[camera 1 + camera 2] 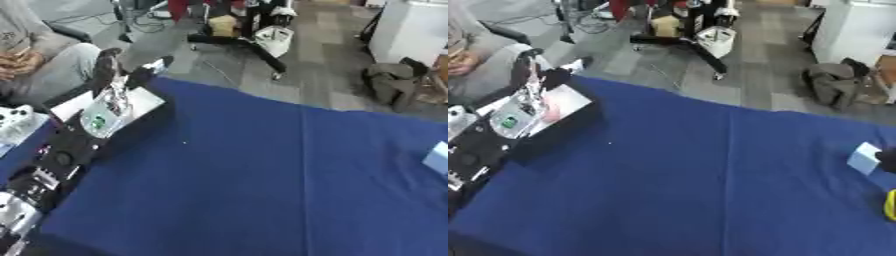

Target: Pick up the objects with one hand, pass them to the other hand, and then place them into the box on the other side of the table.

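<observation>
My left arm comes in from the lower left and stretches to the table's far left corner. Its hand [124, 79] hangs over a box [570, 97] with a pale inside and dark walls. Something pinkish [553, 113] lies in the box, partly behind my forearm. A small pale thing [158, 64] shows just at the hand's far tip; it is part of the hand itself. At the right edge lie a pale blue block [863, 157] and a bit of something yellow [891, 205]. A dark part [888, 161] beside the block may be my right hand.
A blue cloth [245, 175] covers the table. White gear [16, 120] lies off the left edge. A seated person is at the far left beyond the table. Chairs, cables and a bag stand on the floor behind.
</observation>
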